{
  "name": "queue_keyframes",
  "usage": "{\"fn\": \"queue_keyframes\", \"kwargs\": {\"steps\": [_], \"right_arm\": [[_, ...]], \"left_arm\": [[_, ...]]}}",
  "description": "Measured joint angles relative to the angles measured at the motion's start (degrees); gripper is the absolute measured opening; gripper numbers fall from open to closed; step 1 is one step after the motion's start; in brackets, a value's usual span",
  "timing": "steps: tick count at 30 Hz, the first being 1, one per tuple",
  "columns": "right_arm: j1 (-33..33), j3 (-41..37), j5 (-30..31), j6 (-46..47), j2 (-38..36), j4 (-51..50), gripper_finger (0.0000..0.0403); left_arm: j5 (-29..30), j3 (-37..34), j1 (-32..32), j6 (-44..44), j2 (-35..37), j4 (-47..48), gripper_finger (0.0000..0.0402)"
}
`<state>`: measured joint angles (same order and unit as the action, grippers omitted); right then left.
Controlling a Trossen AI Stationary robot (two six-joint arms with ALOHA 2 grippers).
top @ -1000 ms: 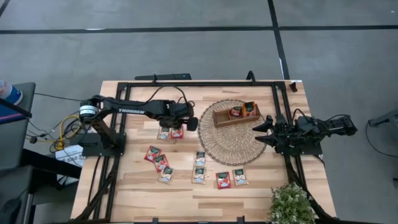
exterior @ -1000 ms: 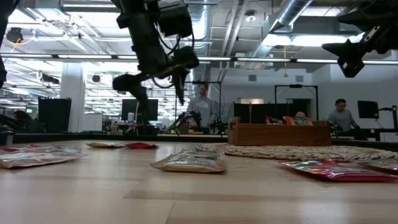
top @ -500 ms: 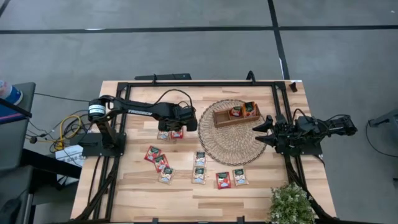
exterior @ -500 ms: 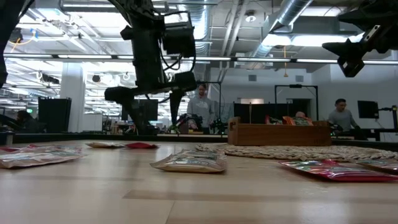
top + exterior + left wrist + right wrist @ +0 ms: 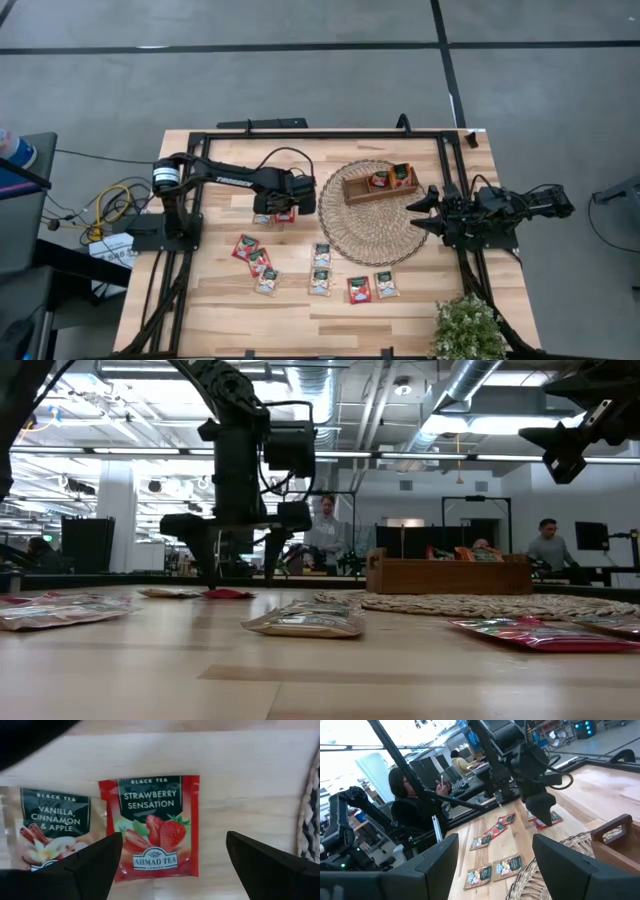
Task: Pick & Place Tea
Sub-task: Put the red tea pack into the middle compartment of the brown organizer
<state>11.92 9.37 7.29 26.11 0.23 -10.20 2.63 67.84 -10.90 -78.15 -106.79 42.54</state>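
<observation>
Red strawberry tea sachet [image 5: 156, 827] flat on bench [image 5: 420, 300], directly under left tool [image 5: 170, 865], between its spread fingers, not gripped. Vanilla sachet [image 5: 52, 827] touching beside it. Right tool [image 5: 418, 212] off past the wicker mat [image 5: 350, 240], fingers apart, empty.
</observation>
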Motion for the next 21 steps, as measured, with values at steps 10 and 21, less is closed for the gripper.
{"fn": "queue_keyframes", "kwargs": {"steps": [10,21], "right_arm": [[0.0,0.0,-0.28,0.0,0.0,0.01,0.025],[0.0,0.0,-0.64,0.46,0.0,-0.01,0.025]], "left_arm": [[-0.21,-3.02,0.0,-0.79,0.11,-4.99,0.035],[0.81,-3.11,0.07,0.94,0.03,-5.45,0.035]]}}
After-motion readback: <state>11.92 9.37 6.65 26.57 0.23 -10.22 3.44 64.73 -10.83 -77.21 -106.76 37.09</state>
